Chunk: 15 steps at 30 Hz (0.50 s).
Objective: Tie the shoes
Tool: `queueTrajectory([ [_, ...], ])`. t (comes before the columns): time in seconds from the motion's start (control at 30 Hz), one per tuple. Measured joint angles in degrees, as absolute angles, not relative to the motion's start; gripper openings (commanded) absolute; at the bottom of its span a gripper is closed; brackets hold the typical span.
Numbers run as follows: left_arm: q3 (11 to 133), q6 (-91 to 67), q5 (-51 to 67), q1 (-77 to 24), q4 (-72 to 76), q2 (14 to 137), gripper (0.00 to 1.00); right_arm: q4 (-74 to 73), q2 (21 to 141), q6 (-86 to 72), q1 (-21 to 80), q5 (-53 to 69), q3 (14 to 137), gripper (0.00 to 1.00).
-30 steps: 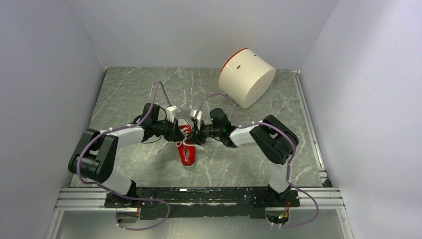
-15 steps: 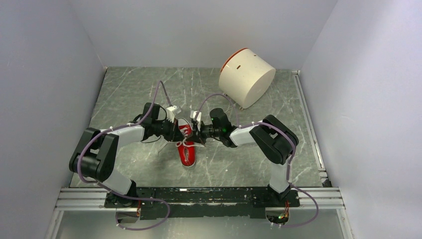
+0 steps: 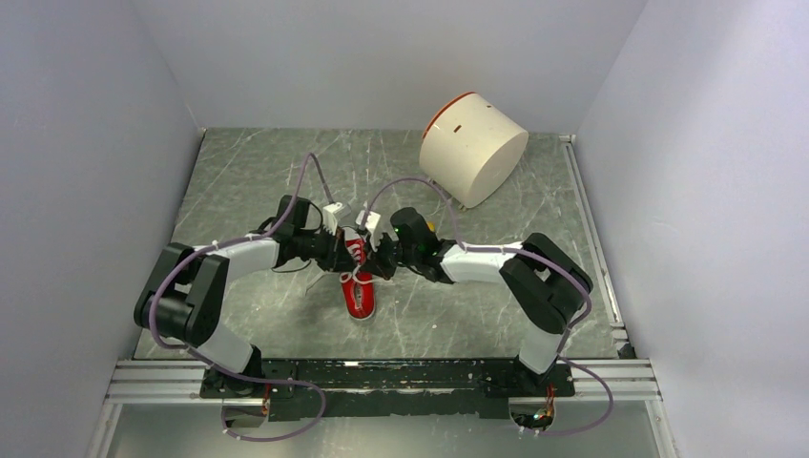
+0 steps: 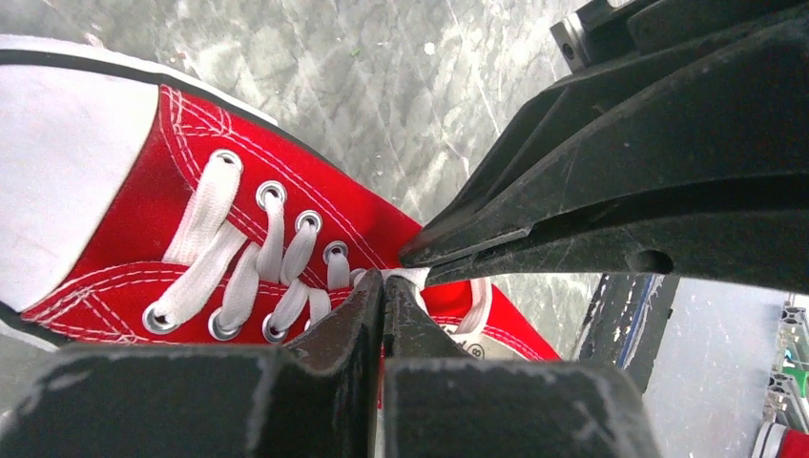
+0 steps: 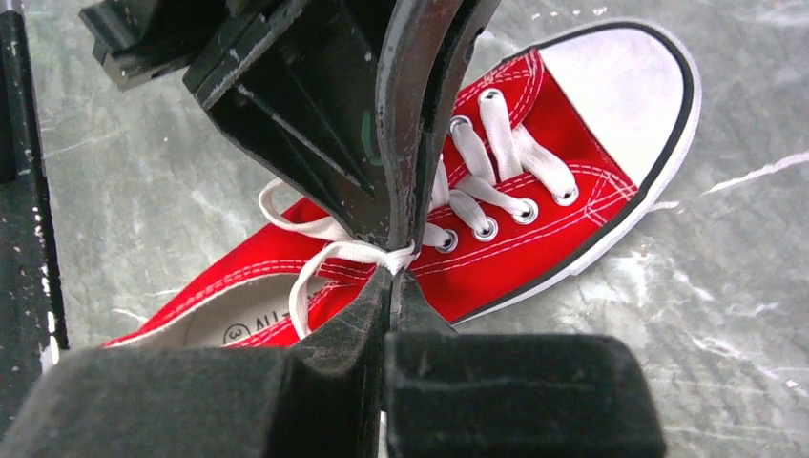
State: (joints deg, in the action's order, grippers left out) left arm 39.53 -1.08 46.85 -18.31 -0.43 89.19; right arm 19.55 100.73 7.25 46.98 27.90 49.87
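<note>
A small red sneaker (image 3: pixel 359 296) with a white toe cap lies on the grey marbled floor, heel toward the arms. My left gripper (image 3: pixel 349 258) and right gripper (image 3: pixel 370 260) meet tip to tip over its lacing. In the left wrist view the left gripper (image 4: pixel 383 279) is shut on a white lace (image 4: pixel 408 279) at the top eyelets of the sneaker (image 4: pixel 143 219). In the right wrist view the right gripper (image 5: pixel 395 274) is shut on a white lace strand (image 5: pixel 358 251) above the sneaker (image 5: pixel 563 229). A lace loop hangs over the insole.
A large white cylinder (image 3: pixel 474 148) with a red rim lies on its side at the back right. Grey walls close in the floor on three sides. A metal rail (image 3: pixel 382 377) runs along the near edge by the arm bases.
The right arm has stretched out, its elbow dropping down and to the right, and its gripper has shifted slightly left. The left arm and the sneaker have barely moved.
</note>
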Motion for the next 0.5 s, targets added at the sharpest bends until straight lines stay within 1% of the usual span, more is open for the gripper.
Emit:
queueTrajectory([
  [0.2,40.97,-1.28,47.55,-18.31,-1.02,91.74,0.05,6.28,102.06,-1.67,47.77,23.79,57.60,0.00],
  [0.4,42.65,-1.17,47.57,-18.33,-3.09,93.38,0.05,-2.83,103.24,-13.98,48.45,20.56,62.89,0.00],
  [0.5,42.72,-1.45,47.59,-18.31,-3.49,93.56,0.05,-7.99,104.64,-16.84,48.93,19.79,66.61,0.00],
])
